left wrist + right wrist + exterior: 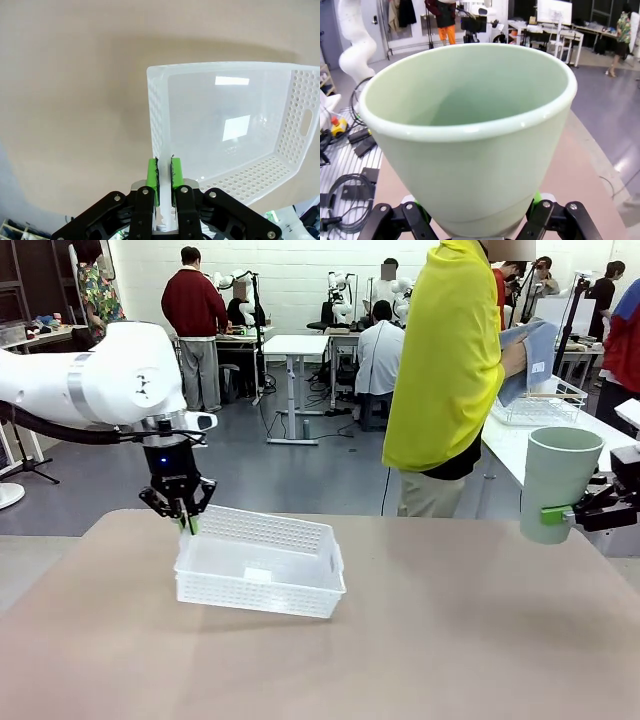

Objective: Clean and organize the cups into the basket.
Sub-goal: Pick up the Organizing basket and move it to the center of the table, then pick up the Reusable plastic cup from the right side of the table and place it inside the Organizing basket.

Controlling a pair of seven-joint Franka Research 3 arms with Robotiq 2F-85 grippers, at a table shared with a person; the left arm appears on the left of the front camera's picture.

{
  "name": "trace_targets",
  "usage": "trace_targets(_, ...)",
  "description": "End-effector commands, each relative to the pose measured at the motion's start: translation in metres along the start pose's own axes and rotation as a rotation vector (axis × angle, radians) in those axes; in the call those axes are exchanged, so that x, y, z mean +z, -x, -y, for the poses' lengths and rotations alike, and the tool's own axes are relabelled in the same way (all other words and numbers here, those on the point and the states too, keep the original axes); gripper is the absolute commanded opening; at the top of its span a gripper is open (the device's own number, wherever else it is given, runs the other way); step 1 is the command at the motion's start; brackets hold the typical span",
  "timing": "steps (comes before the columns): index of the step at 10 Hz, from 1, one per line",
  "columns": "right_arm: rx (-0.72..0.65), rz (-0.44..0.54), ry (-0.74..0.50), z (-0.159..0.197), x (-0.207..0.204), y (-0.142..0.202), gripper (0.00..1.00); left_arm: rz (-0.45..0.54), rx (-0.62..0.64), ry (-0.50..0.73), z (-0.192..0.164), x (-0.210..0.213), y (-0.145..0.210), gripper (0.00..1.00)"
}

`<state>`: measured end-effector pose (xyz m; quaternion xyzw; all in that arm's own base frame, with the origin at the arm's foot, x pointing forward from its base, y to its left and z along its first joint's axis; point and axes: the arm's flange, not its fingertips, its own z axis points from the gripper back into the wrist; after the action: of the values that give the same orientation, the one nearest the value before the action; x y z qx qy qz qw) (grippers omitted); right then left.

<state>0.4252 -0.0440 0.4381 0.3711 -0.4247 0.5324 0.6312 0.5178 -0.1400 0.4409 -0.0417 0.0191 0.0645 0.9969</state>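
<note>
Basket handling looks tricky. It is thin white plastic lattice, which I judge to be light and somewhat flexible, so a pinch on one wall will probably make it tilt or twist instead of lifting level. It is held left of centre above the tan table in the front view. The left gripper is clenched on the rim of the basket's short wall at the far-left corner. In the left wrist view the green pads sit on either side of that thin wall, low in the frame. The cut-out handle on the opposite wall would give a firmer hold.

The mint-green cup is at the right edge of the front view, upright and clear of the table, well apart from the basket. The right gripper is grasping it low on the tapered body, near the base. The right wrist view shows the cup with its wide mouth open toward the camera and nothing inside. Its walls look smooth, rigid and glossy. Because the cup narrows toward the base, I judge that it could slip through this low hold, and a grip higher up would be steadier.
</note>
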Motion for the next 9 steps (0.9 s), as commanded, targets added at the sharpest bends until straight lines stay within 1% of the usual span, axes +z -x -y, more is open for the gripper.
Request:
trace_targets(1, -0.03, -0.012, 0.009, 0.004, -0.005, 0.002, 0.04, 0.032, -0.02, -0.038, 0.024, -0.007, 0.017, 0.0)
trace_targets(3, -0.031, -0.009, 0.009, 0.005, -0.007, -0.001, 0.04, 0.046, -0.066, -0.063, 0.051, -0.017, 0.027, 0.0)
trace_targets(6, -0.049, 0.001, 0.019, 0.013, -0.005, 0.005, 0.04, 0.05, -0.081, -0.091, 0.086, -0.031, 0.03, 0.0)
trace_targets(7, -0.054, 0.001, 0.022, 0.015, -0.005, 0.007, 0.04, 0.075, -0.074, -0.096, 0.1, -0.034, 0.03, 0.0)
trace_targets(9, -0.061, 0.004, 0.021, 0.019, -0.005, 0.012, 0.04, 0.079, -0.074, -0.083, 0.123, -0.032, 0.034, 0.0)
